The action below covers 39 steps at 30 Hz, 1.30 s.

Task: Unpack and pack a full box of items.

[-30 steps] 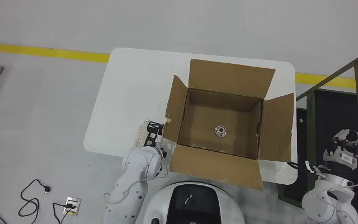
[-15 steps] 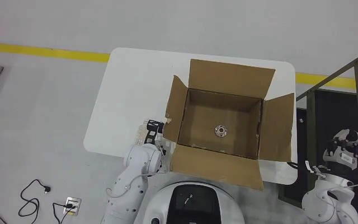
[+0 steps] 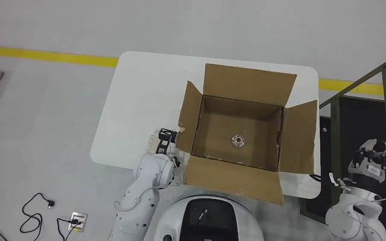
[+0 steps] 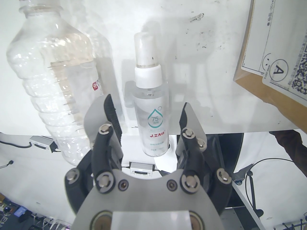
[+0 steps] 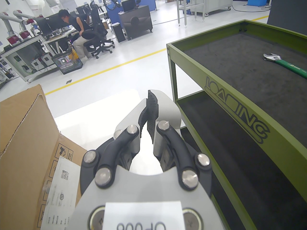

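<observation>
Cardboard box (image 3: 232, 175) sits open on the right half of the table (image 3: 139, 90), with just a small metal part (image 3: 237, 141) on its floor. So the unpacking looks nearly done and the packing is yet to come. The spray bottle (image 4: 150, 111) is at the near edge of the table, close to the near left corner. A clear water bottle (image 4: 55, 77) is just beside it, and the box's corner (image 4: 275, 48) is on its other side. The two bottles are lying down.

The left gripper (image 4: 146, 106) is released, one finger on each side of the spray bottle's body with a gap at each. My guess is it has just let go of that bottle. To pack it later, it should centre first and pinch the clear body below the white collar. The outer finger has to stay off the water bottle, which would roll off the edge easily. The lift should go straight up before crossing the box's left flap.

The right gripper (image 5: 150, 106) is clenched on nothing, off the right edge beside a green cart (image 5: 235, 111)
</observation>
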{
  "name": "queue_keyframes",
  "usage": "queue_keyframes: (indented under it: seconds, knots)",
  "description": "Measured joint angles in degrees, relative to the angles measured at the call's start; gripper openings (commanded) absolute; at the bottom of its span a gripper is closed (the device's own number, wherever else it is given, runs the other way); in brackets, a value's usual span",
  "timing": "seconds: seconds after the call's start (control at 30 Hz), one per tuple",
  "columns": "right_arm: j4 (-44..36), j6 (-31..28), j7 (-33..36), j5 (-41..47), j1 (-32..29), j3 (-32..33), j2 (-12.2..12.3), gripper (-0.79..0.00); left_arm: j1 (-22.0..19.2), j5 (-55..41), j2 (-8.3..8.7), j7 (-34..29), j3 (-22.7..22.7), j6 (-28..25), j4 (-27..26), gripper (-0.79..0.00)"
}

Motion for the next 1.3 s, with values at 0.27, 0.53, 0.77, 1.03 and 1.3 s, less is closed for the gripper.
queue_keyframes:
  seconds: [0.27,0.53,0.77,1.03,1.3]
  knots:
    - [0.00,0.00,0.00,0.00,0.00,0.00,0.00,-0.785,0.63,0.82,0.46,-2.54,-1.87,-0.48,-7.55,0.000]
    - [0.00,0.00,0.00,0.00,0.00,0.00,0.00,-0.785,0.74,0.95,0.91,-7.96,-5.64,0.18,-18.56,0.000]
    - [-0.98,-0.80,0.54,-0.07,0.62,0.95,0.02,-0.785,-1.63,0.14,1.20,-9.93,-8.37,-0.72,-27.02,0.000]
    - [-9.91,-5.11,3.60,-5.09,0.94,1.73,0.25,-0.785,-4.22,-1.21,1.31,-8.94,-8.08,-1.24,-31.08,0.000]
    - [-16.99,-11.15,10.05,-11.20,0.38,-0.89,0.59,-0.785,-6.73,-0.41,1.33,-6.65,-6.68,-0.73,-30.59,0.000]
